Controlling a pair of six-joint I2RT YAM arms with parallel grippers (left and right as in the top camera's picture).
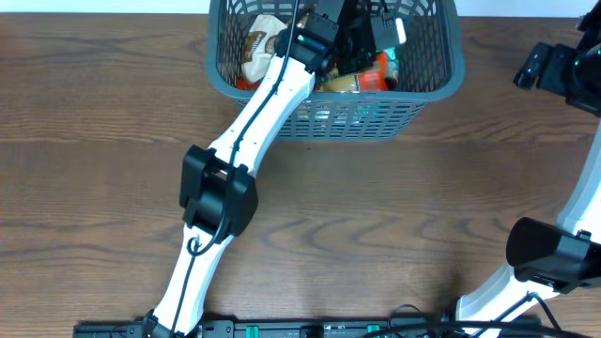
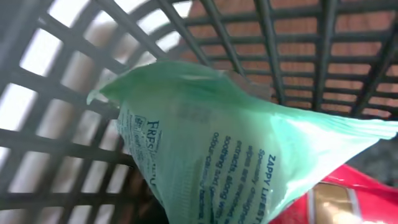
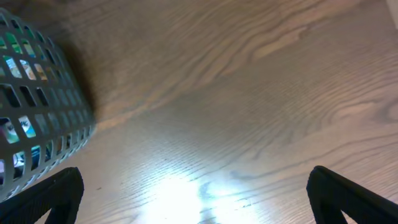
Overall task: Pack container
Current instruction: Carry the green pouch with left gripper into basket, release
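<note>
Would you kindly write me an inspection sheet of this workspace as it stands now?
Surface: wooden table, bare where it shows, with lamp glare under the right arm.
Job's things: container at the far edge, upright, holding a beige packet, a red packet and a green packet.
Clutter: nothing seen outside the container.
Hands: left hand is down inside the container, with the green packet filling its camera and its fingers hidden. Right hand is open over bare table beside the container.
Cables: black cable runs along the left arm, and more cables lie at the near edge.
Surroundings: nothing seen.
</note>
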